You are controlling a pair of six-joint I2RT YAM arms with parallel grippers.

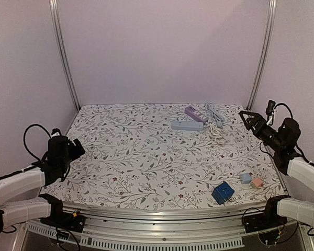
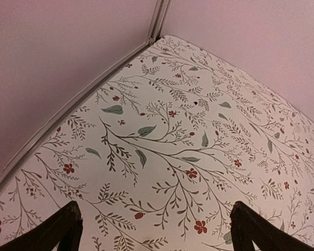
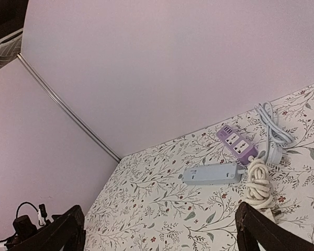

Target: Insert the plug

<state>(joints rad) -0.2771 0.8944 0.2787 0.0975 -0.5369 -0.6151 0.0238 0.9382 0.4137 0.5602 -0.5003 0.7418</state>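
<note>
Two arms flank the floral tabletop (image 1: 136, 157) in the top view. Your left gripper (image 1: 76, 147) hangs over the left edge and your right gripper (image 1: 249, 118) over the right edge, both well apart from every object. Far right of centre, a purple power strip (image 1: 195, 113) lies at an angle with a pale blue power strip (image 1: 187, 125) just in front of it; a grey cord (image 1: 214, 111) lies looped beside the purple one, and a coiled white cord (image 1: 216, 133) lies to the right of the pale blue one. Near the front right edge you have a dark blue plug block (image 1: 223, 192), with a small light blue plug (image 1: 245, 178) and a small pink plug (image 1: 257, 182) side by side just to its right; all three rest on the tabletop, well apart from the strips.

In the left wrist view, the left gripper (image 2: 154, 222) is spread wide with nothing between its fingers (image 2: 68, 225); below it you see only patterned cloth and the corner of the enclosure.

In the right wrist view, the right gripper (image 3: 159, 222) also stands wide apart and holds nothing; ahead of it lie the purple power strip (image 3: 236, 145), the pale blue power strip (image 3: 212, 173), the coiled white cord (image 3: 259, 183) and the grey cord (image 3: 272, 128). None of the plugs near the front right edge shows here.
</note>
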